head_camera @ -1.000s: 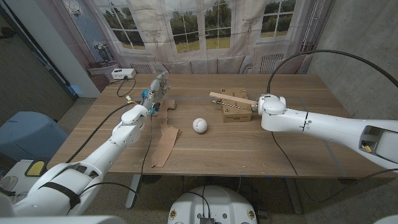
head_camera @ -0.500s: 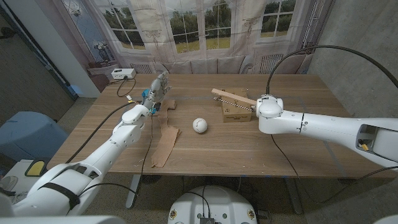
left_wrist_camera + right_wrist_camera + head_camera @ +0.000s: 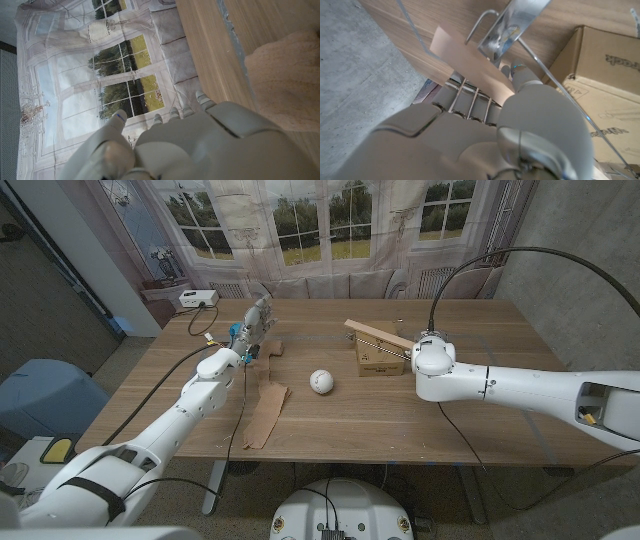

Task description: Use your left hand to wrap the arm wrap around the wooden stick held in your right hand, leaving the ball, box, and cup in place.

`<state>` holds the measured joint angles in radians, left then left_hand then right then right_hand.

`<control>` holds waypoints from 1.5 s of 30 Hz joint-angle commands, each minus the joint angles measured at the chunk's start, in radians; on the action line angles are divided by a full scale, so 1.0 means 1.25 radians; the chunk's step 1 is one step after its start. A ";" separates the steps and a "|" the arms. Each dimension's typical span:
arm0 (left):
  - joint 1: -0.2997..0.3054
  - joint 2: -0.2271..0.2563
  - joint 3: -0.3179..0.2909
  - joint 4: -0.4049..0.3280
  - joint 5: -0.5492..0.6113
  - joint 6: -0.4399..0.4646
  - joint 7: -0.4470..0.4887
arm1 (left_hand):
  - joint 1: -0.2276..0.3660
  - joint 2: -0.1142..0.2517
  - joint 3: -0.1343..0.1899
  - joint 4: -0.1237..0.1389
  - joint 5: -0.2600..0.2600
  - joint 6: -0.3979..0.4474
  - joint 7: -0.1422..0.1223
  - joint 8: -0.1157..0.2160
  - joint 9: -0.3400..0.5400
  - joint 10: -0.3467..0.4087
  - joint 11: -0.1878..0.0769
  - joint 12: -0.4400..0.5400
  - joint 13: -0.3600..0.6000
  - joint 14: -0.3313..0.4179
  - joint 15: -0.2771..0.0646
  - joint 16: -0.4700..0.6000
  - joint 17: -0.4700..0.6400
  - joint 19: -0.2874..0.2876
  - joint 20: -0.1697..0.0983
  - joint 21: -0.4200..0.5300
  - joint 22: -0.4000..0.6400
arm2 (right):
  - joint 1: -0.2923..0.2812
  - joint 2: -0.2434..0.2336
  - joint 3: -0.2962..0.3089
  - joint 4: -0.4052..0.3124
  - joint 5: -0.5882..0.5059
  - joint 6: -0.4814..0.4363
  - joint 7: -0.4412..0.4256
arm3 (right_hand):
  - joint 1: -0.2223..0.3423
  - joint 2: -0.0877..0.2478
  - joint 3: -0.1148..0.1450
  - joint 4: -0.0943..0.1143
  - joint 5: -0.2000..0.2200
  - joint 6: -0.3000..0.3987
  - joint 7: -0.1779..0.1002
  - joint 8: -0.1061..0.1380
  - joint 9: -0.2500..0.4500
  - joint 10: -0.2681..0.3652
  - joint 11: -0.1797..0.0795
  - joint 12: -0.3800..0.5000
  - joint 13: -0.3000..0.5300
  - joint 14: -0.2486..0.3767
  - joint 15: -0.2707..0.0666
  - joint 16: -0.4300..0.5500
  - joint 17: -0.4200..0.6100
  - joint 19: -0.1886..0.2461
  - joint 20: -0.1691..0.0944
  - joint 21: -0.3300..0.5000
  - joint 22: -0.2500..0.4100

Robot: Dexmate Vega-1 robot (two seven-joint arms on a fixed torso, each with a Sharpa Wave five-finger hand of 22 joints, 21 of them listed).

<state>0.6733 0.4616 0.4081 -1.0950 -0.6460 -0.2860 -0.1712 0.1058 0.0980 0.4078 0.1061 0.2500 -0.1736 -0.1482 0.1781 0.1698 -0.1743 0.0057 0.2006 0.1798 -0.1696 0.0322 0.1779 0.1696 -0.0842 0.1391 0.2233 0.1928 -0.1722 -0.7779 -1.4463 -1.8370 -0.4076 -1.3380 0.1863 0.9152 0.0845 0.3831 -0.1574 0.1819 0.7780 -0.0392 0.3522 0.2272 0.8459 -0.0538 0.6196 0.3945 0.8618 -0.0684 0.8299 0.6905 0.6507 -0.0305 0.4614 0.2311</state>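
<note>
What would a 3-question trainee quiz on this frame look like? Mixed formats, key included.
1. True or false: the right hand holds the wooden stick.
2. The arm wrap lies: A) on the box; B) on the table by the left arm; C) around the stick.
3. What sits between the wrap and the box?

Key: 1 true; 2 B; 3 the ball.

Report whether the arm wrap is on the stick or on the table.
On the table: the arm wrap lies stretched out, apart from the wooden stick.
</note>
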 commanded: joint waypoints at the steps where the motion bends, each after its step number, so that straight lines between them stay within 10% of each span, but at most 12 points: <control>1: 0.015 0.012 0.003 -0.047 0.006 0.015 0.017 | -0.008 0.003 -0.003 0.001 0.006 -0.004 0.006 0.004 0.004 -0.024 0.006 0.000 0.003 -0.033 0.004 0.003 0.004 0.005 0.002 -0.001 0.001 | -0.052 -0.023 0.045 -0.039 0.028 -0.018 -0.093 | 0.083 0.091 -0.008 0.029 0.003 0.033 -0.006 0.014 0.025 0.006 -0.003 0.038 0.048 0.063 -0.111 0.063 0.080 0.011 -0.004 0.035 0.022; 7: 0.020 0.015 0.005 -0.065 0.009 0.020 0.025 | -0.008 0.003 -0.003 0.001 0.006 -0.004 0.006 0.004 0.004 -0.025 0.006 0.000 0.003 -0.034 0.004 0.002 0.004 0.005 0.001 -0.001 0.001 | -0.092 -0.029 0.091 -0.051 0.052 -0.029 -0.142 | 0.083 0.102 0.004 0.082 0.015 0.007 -0.010 0.016 0.070 -0.025 -0.011 0.088 0.144 0.060 -0.115 0.144 0.217 0.000 -0.016 0.091 0.061; 10: 0.024 0.017 0.006 -0.076 0.011 0.024 0.029 | -0.008 0.003 -0.003 0.001 0.006 -0.004 0.006 0.004 0.004 -0.025 0.006 0.000 0.003 -0.034 0.004 0.002 0.004 0.005 0.001 -0.001 0.001 | -0.130 -0.037 0.137 -0.065 0.070 -0.021 -0.181 | 0.075 0.101 0.040 0.164 0.031 -0.031 -0.015 0.036 0.152 -0.059 -0.036 0.171 0.307 0.049 -0.113 0.222 0.402 -0.010 -0.025 0.183 0.114; 12: 0.027 0.019 0.007 -0.084 0.012 0.027 0.033 | -0.008 0.003 -0.003 0.001 0.006 -0.004 0.006 0.004 0.004 -0.025 0.005 0.000 0.003 -0.034 0.004 0.002 0.004 0.005 0.002 -0.002 0.001 | -0.162 -0.042 0.179 -0.076 0.086 -0.012 -0.209 | 0.070 0.099 0.052 0.190 0.036 -0.073 -0.018 0.048 0.195 -0.028 -0.022 0.228 0.390 0.043 -0.113 0.248 0.435 -0.021 -0.029 0.227 0.136; 19: 0.039 0.025 0.007 -0.111 0.015 0.033 0.046 | -0.008 0.004 -0.003 0.001 0.006 -0.004 0.006 0.004 0.004 -0.025 0.006 0.000 0.003 -0.034 0.004 0.002 0.004 0.005 0.002 -0.002 0.001 | -0.319 -0.080 0.363 -0.128 0.143 0.115 -0.330 | 0.050 0.102 0.076 0.229 0.031 -0.132 -0.001 0.084 0.280 -0.057 0.003 0.242 0.464 0.048 -0.108 0.313 0.439 0.003 -0.009 0.318 0.172; 23: 0.047 0.027 0.007 -0.125 0.016 0.033 0.052 | -0.008 0.004 -0.003 0.001 0.006 -0.005 0.006 0.004 0.004 -0.025 0.005 0.000 0.003 -0.034 0.005 0.002 0.004 0.004 0.002 -0.002 0.001 | -0.372 -0.089 0.412 -0.137 0.143 0.164 -0.376 | -0.003 0.091 0.057 0.256 0.020 -0.086 0.001 0.149 0.345 -0.006 0.012 0.261 0.485 0.051 -0.106 0.359 0.439 0.028 -0.016 0.371 0.184; 31: 0.058 0.030 0.007 -0.143 0.017 0.034 0.061 | -0.008 0.005 -0.002 0.001 0.006 -0.005 0.006 0.004 0.004 -0.025 0.006 0.000 0.003 -0.034 0.004 0.002 0.004 0.004 0.002 -0.002 0.001 | -0.459 -0.090 0.474 -0.146 0.095 0.246 -0.477 | -0.074 0.075 0.012 0.247 0.019 0.017 0.008 0.273 0.455 0.100 -0.002 0.296 0.503 0.134 -0.113 0.456 0.441 0.110 -0.038 0.454 0.175; 45: 0.075 0.053 0.009 -0.198 0.049 0.042 0.099 | 0.002 0.000 -0.001 -0.009 0.005 -0.010 0.004 0.003 0.004 -0.018 0.002 0.003 0.003 -0.028 0.003 0.004 0.003 0.005 -0.002 -0.003 0.000 | -0.602 -0.058 0.600 -0.130 0.035 0.459 -0.649 | -0.094 0.075 0.007 0.240 0.025 0.026 0.011 0.304 0.480 0.109 -0.007 0.326 0.563 0.141 -0.111 0.499 0.442 0.112 -0.059 0.483 0.159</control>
<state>0.7487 0.5043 0.4177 -1.2850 -0.6188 -0.2454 -0.0906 0.1005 0.1033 0.4078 0.1060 0.2500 -0.1736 -0.1482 0.1781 0.1698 -0.1742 0.0057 0.2006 0.1797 -0.1696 0.0322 0.1779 0.1696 -0.0842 0.1391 0.2233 0.1913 -0.7857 -0.8778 -0.8207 -2.0076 -0.3040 -0.9563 -0.4561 0.9100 0.0779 0.3941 0.1458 0.2090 0.7027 -0.0317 0.7223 0.8192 0.9744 -0.0610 1.0214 1.0981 1.0345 -0.1699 1.4418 1.2386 0.7899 -0.0874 1.0559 0.4309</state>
